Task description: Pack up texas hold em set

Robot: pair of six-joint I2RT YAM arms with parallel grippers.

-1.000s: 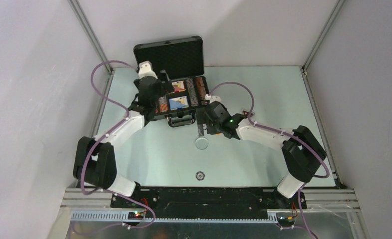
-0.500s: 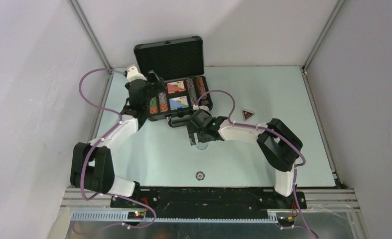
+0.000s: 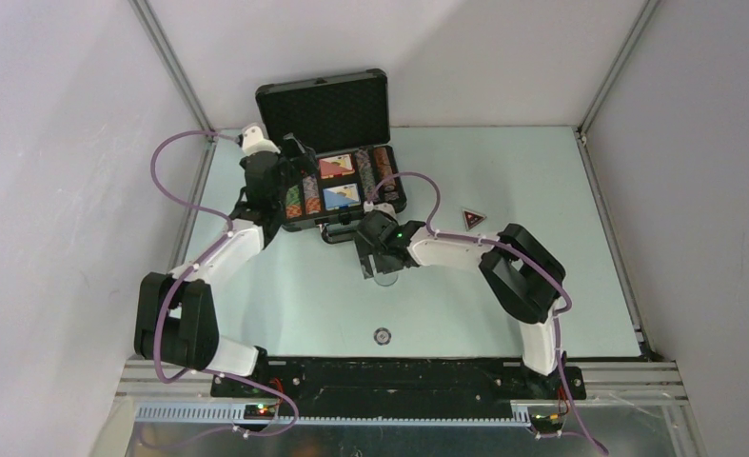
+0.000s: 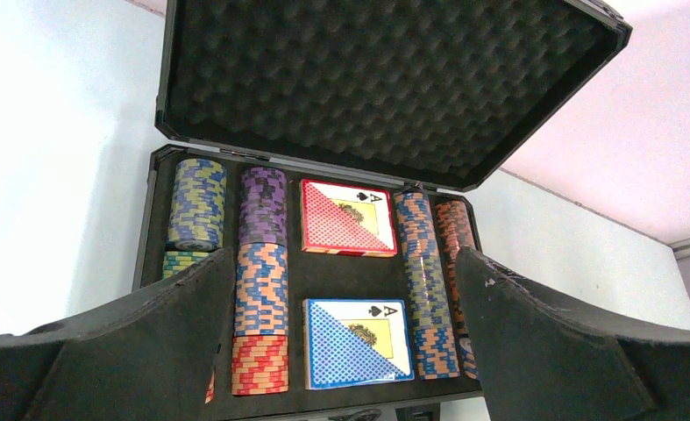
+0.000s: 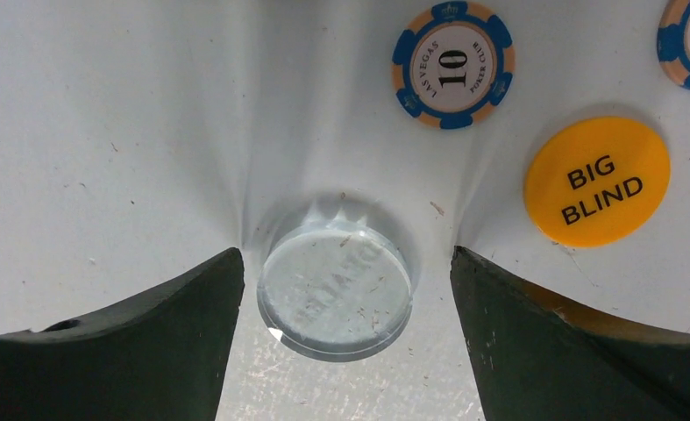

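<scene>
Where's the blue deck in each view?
Top external: blue deck sits upper centre, in the near half of the open case.
Left wrist: bottom centre, face up.
Right wrist: not in it.
Shared landmark: red deck, just beyond it in the top and left wrist views.

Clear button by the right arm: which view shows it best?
Right wrist: the clear button sits large and unobstructed between the fingers. Top external shows only a small sliver beneath them. Left wrist misses it.
</scene>
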